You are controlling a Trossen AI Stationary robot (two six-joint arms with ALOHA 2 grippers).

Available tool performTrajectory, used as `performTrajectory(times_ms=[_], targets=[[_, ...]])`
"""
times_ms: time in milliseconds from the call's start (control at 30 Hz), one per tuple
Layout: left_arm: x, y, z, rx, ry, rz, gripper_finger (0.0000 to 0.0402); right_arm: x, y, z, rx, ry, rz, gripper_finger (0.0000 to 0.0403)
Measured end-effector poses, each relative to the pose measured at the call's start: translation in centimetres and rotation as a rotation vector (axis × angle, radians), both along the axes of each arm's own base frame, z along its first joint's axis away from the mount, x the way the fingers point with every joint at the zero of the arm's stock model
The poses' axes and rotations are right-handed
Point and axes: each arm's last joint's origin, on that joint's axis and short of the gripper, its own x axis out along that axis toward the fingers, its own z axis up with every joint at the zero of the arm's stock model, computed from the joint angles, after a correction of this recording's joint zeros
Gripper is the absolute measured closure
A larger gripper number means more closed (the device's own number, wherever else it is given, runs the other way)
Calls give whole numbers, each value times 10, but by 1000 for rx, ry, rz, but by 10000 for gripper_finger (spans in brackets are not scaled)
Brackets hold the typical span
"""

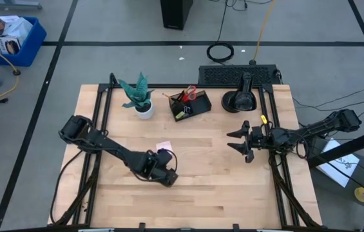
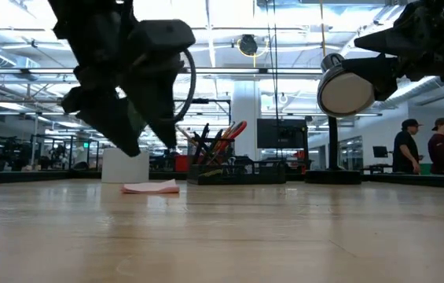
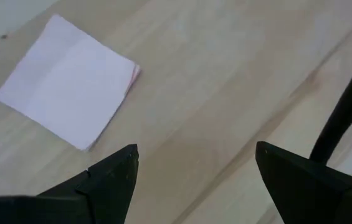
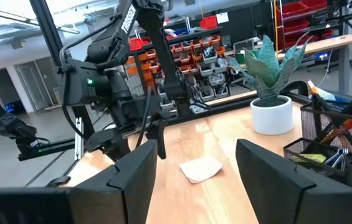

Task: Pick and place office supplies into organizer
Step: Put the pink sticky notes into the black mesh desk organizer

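A pink sticky-note pad (image 1: 164,147) (image 3: 70,81) lies flat on the wooden table, near its middle. My left gripper (image 1: 165,161) (image 3: 197,168) hovers just on the near side of it, slanting down, open, touching nothing. The dark organizer (image 1: 190,104) (image 4: 341,140) stands at the far middle with red-handled scissors (image 1: 191,93) and pens upright in it. My right gripper (image 1: 239,143) (image 4: 194,162) is held level above the table's right part. It points toward the pad, open and empty.
A teal plant in a white pot (image 1: 141,98) stands left of the organizer, and a black domed object (image 1: 239,100) right of it. A small yellow piece (image 1: 262,119) lies near the right arm. People stand in the room behind (image 2: 430,145).
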Motion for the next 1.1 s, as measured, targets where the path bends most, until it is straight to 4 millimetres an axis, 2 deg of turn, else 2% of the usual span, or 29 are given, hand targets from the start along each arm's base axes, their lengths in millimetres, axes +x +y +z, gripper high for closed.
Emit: performTrajectory(times_ms=[167,300,433,633,967,1100], targets=[[-7,-1,-3,-9,101,-71,78,0,0,0,-10,-3,-2,193],[-14,3,-4,104,217,-241,78,0,0,0,-23,-5,-3,193],[-16,10,-4,216,261,-300,78,0,0,-2,46,14,7,193],[-15,15,-9,333,337,-481,78,0,0,-6,122,49,14,193],[-12,29,-19,395,443,-524,78,1,2,-10,183,98,69,193],[-9,34,-33,404,510,-552,78,1,3,-12,180,110,84,193]])
